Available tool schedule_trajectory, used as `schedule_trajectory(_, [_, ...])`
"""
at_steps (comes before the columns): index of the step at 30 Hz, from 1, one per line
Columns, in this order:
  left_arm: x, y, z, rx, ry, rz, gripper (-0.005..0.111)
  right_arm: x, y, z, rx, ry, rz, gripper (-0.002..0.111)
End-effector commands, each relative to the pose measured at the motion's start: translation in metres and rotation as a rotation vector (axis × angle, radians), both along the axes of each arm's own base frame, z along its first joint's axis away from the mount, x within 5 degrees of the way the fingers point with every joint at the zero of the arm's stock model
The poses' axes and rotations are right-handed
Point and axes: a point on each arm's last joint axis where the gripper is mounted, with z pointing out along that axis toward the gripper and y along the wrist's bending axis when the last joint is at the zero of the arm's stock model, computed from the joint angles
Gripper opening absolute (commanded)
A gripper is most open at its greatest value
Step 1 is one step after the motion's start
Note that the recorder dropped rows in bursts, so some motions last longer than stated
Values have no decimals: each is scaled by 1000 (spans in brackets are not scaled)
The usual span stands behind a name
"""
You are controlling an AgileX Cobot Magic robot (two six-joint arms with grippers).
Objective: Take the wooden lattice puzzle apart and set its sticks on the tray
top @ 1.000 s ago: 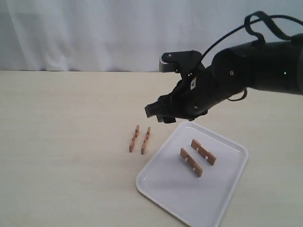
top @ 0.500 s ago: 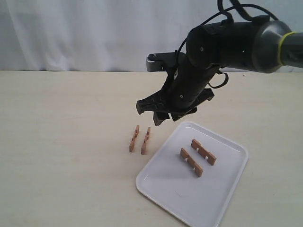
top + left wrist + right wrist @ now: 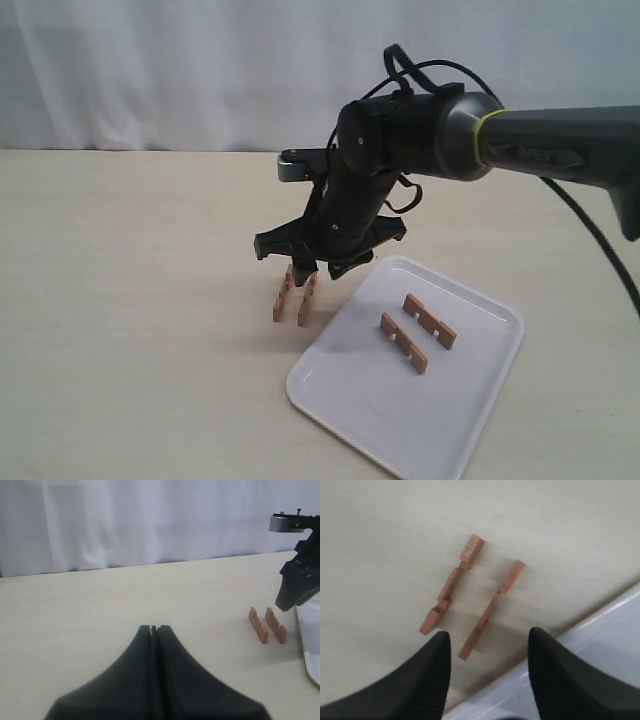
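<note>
— Over the counter (image 3: 130, 300), why do the right jaws hang spread?
— Likely lining up the next pick. Two sticks (image 3: 292, 297) lie below, just beside the tray (image 3: 380, 405), which already holds two more (image 3: 418, 333). One stick (image 3: 492, 609) runs between the jaws, the other (image 3: 451, 596) just outside. Left jaws sit pressed together, well apart.

Exterior view: the far ends of the two short light-brown notched wooden sticks (image 3: 303, 312) were covered by the black right gripper (image 3: 308, 270). Right wrist view: both sticks were smeared by blur, and the large white glossy tray (image 3: 600, 650) was cut off at the picture's edge. Left wrist view: the black left gripper (image 3: 153, 629) was out of focus, its base cut off.
</note>
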Motion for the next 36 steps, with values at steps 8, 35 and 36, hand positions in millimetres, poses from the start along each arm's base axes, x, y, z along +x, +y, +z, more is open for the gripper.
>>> schedule_trajectory(8, [0, 0, 0, -3, -9, 1, 0, 13, 4, -25, -48, -8, -80, 46])
schedule_trajectory(35, [0, 0, 0, -3, -9, 1, 0, 15, 10, -51, -30, 11, -153, 13])
schedule_trajectory(36, [0, 0, 0, -3, -9, 1, 0, 15, 10, -51, -27, 13, -164, 10])
